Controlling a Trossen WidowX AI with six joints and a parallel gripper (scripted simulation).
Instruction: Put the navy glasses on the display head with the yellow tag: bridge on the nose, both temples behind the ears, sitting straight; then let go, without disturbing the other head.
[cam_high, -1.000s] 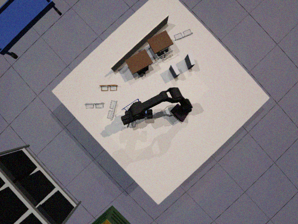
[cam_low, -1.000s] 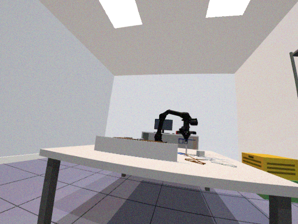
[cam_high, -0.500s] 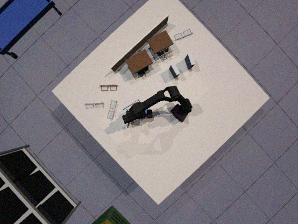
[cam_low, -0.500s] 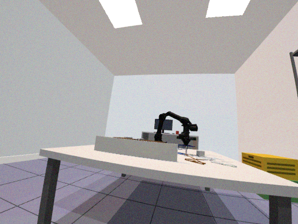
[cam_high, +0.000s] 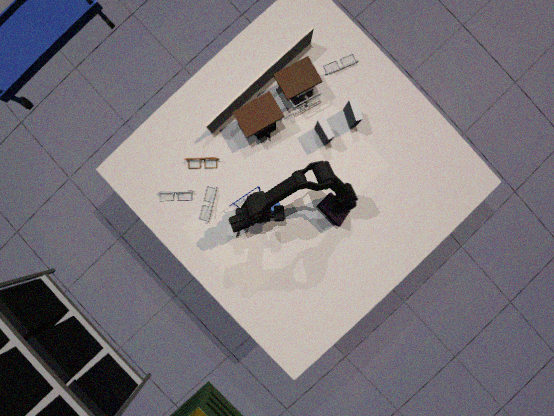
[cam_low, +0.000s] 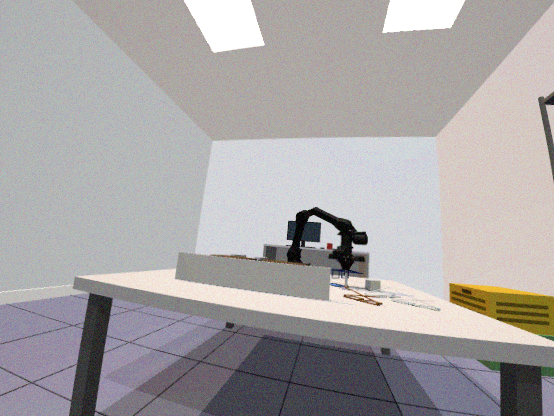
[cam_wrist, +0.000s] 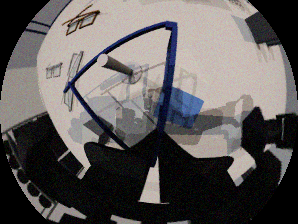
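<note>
With our gripper nearly closed on the navy glasses, let's keep them level and clear the white post gently

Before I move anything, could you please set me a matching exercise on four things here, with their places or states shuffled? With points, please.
Things
1. Navy glasses (cam_high: 245, 196) (cam_low: 353, 272) (cam_wrist: 171, 65)
2. Orange-framed glasses (cam_high: 202, 159) (cam_low: 363, 300) (cam_wrist: 81, 21)
3. Blue square (cam_high: 272, 210) (cam_low: 336, 285) (cam_wrist: 187, 107)
4. Long panel (cam_high: 262, 81) (cam_low: 252, 276)

Places or states
A. Standing on edge beside the two brown-topped stands (cam_high: 258, 115)
B. Partly hidden beneath the arm (cam_high: 287, 188) (cam_low: 332, 221) in the top view
C. Held in the gripper (cam_high: 254, 207) (cam_low: 346, 267) (cam_wrist: 159, 136)
D. Lying on the table (cam_high: 295, 325) (cam_low: 250, 307) (cam_wrist: 215, 45), nothing gripping them

Right pairs: 1-C, 2-D, 3-B, 4-A
</note>
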